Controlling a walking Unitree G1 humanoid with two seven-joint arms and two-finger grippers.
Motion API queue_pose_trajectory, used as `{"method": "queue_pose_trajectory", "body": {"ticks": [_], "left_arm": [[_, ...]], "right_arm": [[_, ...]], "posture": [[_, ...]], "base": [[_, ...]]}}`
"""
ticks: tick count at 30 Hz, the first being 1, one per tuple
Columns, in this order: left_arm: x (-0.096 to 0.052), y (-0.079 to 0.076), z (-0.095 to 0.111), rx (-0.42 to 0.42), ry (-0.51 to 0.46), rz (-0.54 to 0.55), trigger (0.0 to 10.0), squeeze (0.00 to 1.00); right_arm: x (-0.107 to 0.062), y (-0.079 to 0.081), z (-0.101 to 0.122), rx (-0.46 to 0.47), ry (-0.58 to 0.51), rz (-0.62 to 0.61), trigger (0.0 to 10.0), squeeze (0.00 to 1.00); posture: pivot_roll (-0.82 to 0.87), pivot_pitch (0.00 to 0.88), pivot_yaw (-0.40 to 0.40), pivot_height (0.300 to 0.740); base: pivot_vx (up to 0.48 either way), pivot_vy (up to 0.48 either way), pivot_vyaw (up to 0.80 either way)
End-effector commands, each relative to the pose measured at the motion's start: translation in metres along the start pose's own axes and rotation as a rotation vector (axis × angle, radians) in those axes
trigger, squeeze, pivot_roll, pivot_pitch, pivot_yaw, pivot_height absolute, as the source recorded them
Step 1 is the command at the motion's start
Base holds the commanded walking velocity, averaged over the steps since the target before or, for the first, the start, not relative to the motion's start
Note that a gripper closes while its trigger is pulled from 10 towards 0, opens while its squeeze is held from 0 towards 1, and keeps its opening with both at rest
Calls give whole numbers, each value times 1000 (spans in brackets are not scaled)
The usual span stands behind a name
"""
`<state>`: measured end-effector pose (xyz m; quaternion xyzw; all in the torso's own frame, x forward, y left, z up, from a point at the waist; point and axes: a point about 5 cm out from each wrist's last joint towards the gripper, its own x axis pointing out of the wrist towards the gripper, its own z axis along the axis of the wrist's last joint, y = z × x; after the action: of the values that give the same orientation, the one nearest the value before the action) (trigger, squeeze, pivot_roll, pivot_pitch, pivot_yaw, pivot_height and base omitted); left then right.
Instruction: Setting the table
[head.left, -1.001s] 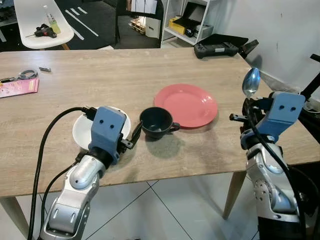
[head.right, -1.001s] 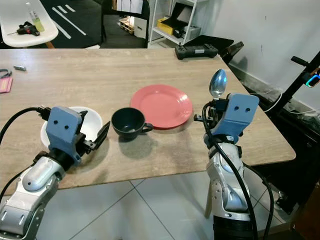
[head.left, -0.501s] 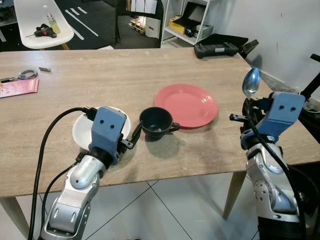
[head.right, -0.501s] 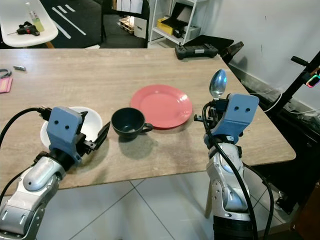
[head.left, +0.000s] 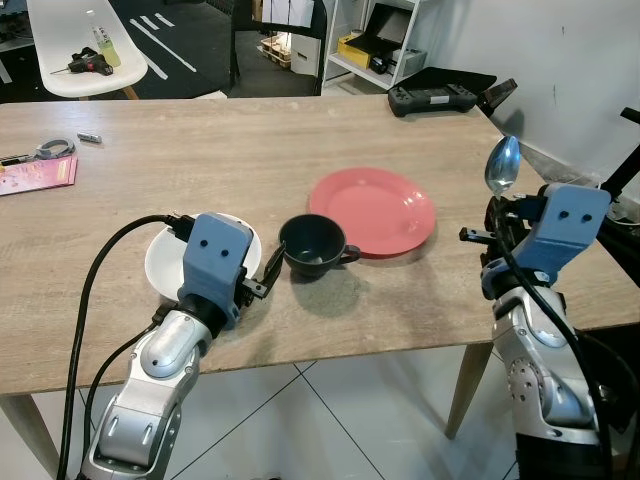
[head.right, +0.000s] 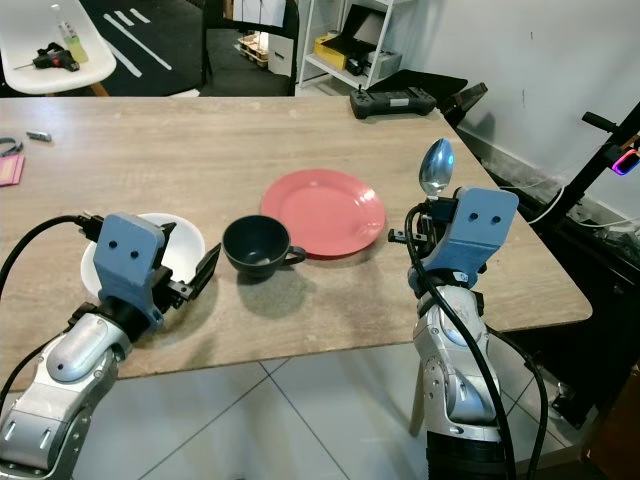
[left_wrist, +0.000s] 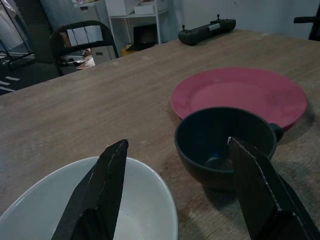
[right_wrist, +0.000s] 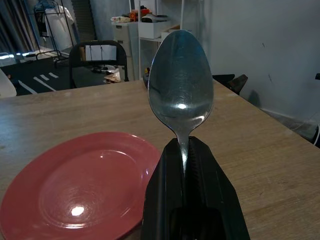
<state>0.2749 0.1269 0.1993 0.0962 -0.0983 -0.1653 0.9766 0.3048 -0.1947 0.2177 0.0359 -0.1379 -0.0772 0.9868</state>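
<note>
A pink plate (head.left: 372, 210) lies on the wooden table (head.left: 250, 150), with a dark cup (head.left: 312, 245) just to its left and a white bowl (head.left: 162, 262) further left. My left gripper (left_wrist: 175, 200) is open, low over the table between the bowl (left_wrist: 135, 210) and the cup (left_wrist: 225, 145), touching neither. To the right of the plate my right gripper (right_wrist: 184, 165) is shut on the handle of a metal spoon (right_wrist: 181, 82). The spoon (head.left: 501, 166) stands upright, bowl end up, above the table's right edge.
A black controller (head.left: 432, 97) rests at the table's far right edge. A pink booklet (head.left: 38, 174) and a small tool (head.left: 45, 151) lie at the far left. A white chair (head.left: 85, 40) holding a bottle stands beyond the table. Shelving (head.left: 370, 40) lines the back wall.
</note>
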Motion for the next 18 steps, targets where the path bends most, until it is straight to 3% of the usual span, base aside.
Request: {"method": "queue_pose_trajectory", "body": {"ticks": [1,18], "left_arm": [[-1,0,-3,2,16,5,10000,0],[0,0,-4,2,21,0,10000,0]], "right_arm": [[-2,-2,-3,-9,8,-9,10000,0],[-2,-1,-3,-6,7,-6,10000,0]], "posture": [[-2,66,38,740],[-1,56,40,740]], "base": [[0,0,0],[0,0,0]]}}
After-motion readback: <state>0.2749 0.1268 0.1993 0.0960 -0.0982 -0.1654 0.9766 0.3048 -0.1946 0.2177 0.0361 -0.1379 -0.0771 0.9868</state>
